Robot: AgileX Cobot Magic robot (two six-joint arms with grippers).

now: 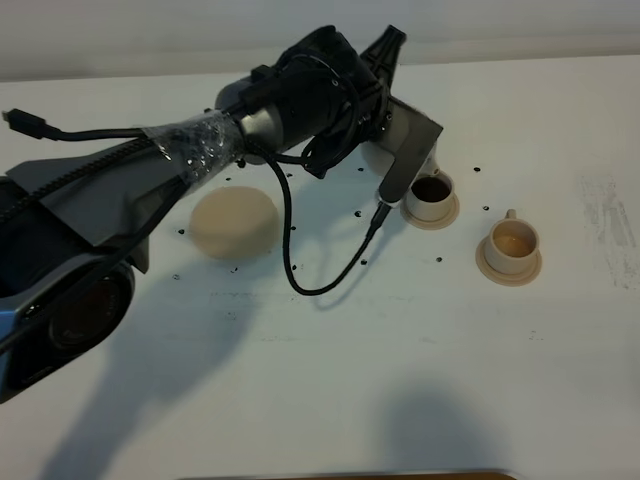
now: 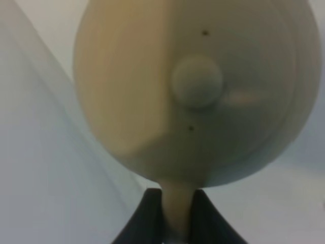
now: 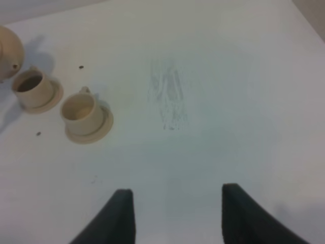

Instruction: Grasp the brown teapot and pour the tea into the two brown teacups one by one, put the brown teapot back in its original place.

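Nearest us, the right gripper (image 3: 175, 218) hangs over the white table (image 3: 213, 127), its two dark fingers spread wide with nothing between them.

Moving out, the small pale tan cylindrical teacup on the right (image 1: 511, 240) sits on its little round saucer. It's pale inside and looks unfilled, though I can't be sure. Across the table at much the same depth lies the flat round pale tan saucer (image 1: 233, 222) with nothing on it: that's home for the pot.

A step further out is the matching tan teacup beside the arm (image 1: 431, 192), and there's dark tea in that one. Right by it is the action. The left gripper (image 2: 175, 198) is clamped tight on the loop handle of the squat round pale tan ceramic teapot (image 2: 198, 91), held up off the table beside that cup with its lid knob facing the wrist camera. From the high view the arm hides nearly all of the pot, so I can't see a spout or a stream.

I'd call this the first pour, at or near its end. To do it well, keep the spout over the cup's mouth and tilt gently, because a steep tip could shift that lid. Level the pot fully before sliding across to the neighbouring cup. Small dark specks (image 1: 357, 214) dot the table around here, possibly drips. Those cups look light, so stay high and clear of them.
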